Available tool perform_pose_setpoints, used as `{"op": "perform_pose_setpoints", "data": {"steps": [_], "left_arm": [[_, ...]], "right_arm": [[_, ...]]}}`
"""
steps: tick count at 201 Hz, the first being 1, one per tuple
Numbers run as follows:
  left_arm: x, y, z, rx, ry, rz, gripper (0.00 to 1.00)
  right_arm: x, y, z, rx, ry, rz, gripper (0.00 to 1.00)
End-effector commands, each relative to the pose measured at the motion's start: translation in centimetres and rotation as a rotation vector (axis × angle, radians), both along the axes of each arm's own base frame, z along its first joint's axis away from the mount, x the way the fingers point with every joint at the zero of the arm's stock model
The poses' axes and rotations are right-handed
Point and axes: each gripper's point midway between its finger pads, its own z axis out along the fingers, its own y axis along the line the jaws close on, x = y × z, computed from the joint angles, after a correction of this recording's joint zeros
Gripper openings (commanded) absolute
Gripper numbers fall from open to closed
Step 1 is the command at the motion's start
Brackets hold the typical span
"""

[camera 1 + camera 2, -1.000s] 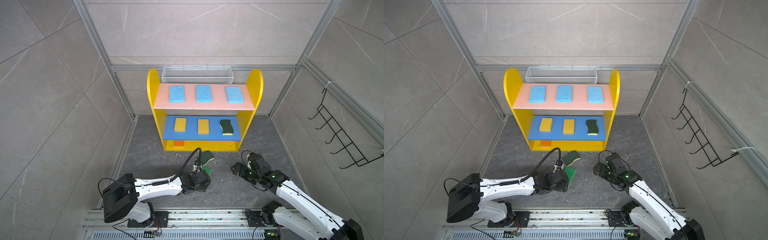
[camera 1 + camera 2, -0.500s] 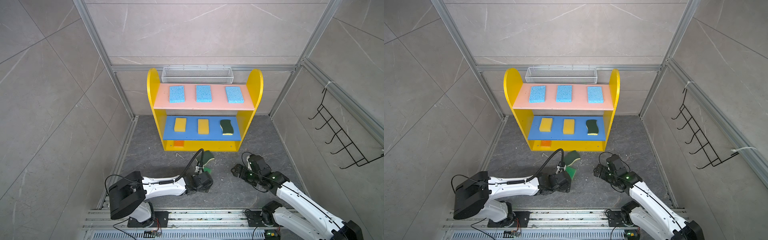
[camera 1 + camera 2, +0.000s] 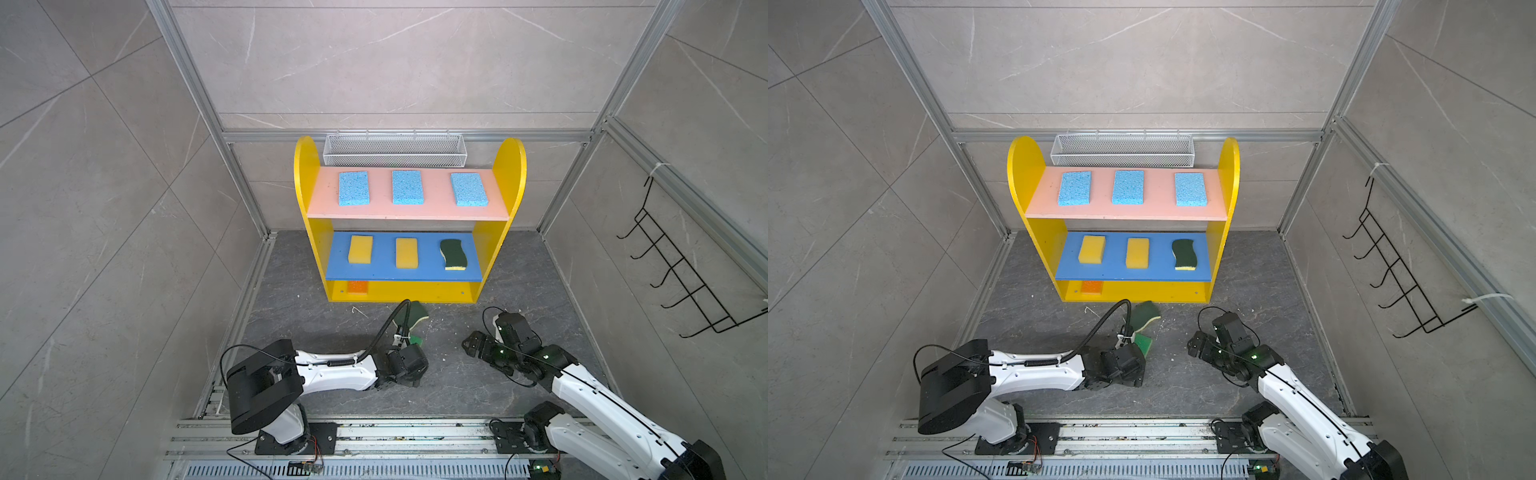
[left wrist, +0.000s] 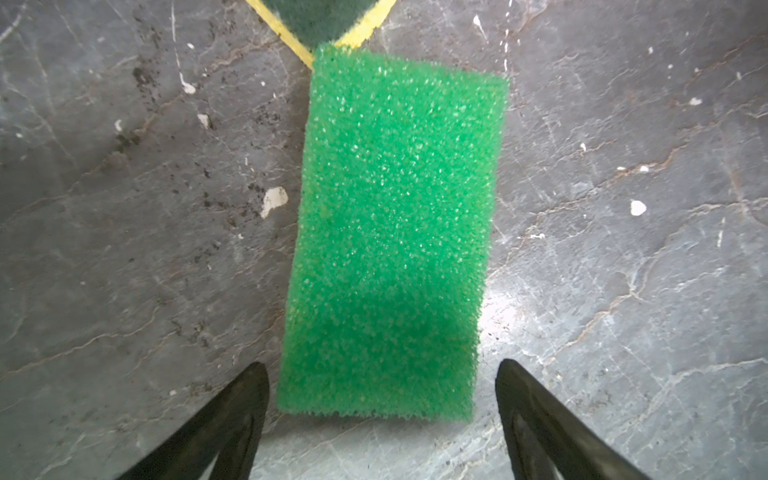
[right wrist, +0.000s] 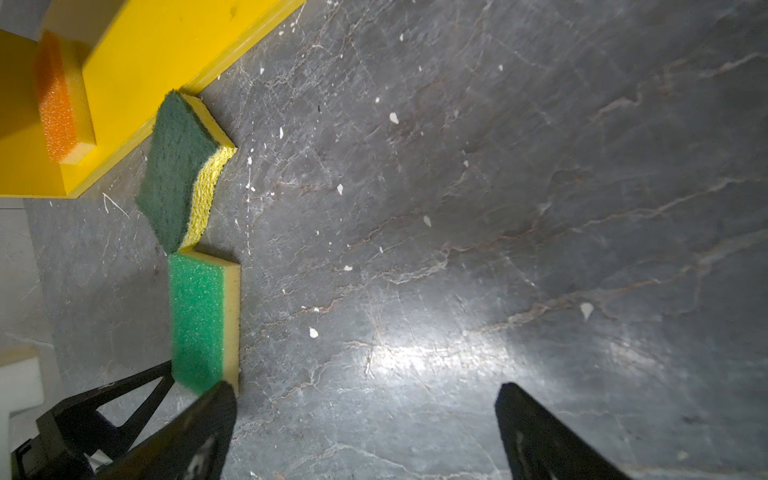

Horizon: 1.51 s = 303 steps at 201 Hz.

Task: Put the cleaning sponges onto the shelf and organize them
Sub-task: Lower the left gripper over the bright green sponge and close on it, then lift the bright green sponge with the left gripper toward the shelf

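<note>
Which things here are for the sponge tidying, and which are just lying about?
For the job: shelf, blue sponges, yellow sponges, orange sponge, shelved dark-green sponge, floor dark-green sponge, bright green sponge.
Just lying about: wire basket, black hook rack.

Smack in front of the shelf [image 3: 399,293], midway along, the dark-green sponge [image 3: 418,312] and green sponge [image 3: 416,340] clutter the floor [image 3: 453,322]. Toward its right end it's bare.

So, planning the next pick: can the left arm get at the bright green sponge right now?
Likely yes: the left tool is open and flanks the bright green sponge, nothing in between.
</note>
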Motion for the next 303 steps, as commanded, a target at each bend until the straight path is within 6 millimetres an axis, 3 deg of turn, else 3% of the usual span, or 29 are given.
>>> {"op": "perform_pose_setpoints", "data": {"steps": [1,56,105,128,233,303], "left_arm": [[0.0,-1.1,-0.1,-0.013,0.011,-0.008,0.88],[0.1,-0.8,-1.1,0.040,0.022,0.013,0.87],[0.1,0.0,-1.4,0.080,0.024,0.031,0.70],[0.2,1.0,-1.3,0.114,0.014,0.052,0.68],[1.2,4.3,6.1,0.068,-0.114,0.061,0.67],[5.6,6.6,7.8,0.033,-0.190,0.135,0.68]], "right_arm": [[-0.2,-0.2,-0.4,0.000,0.013,-0.013,0.99],[-0.5,-0.3,-0.9,-0.005,0.025,-0.011,0.99],[-0.6,-0.3,-1.3,-0.010,0.036,-0.009,0.99],[-0.6,-0.3,-1.4,-0.009,0.037,-0.009,0.99],[-0.1,0.2,-1.1,0.004,0.017,0.017,0.98],[0.2,1.1,-1.1,0.035,0.022,0.041,0.96]]}}
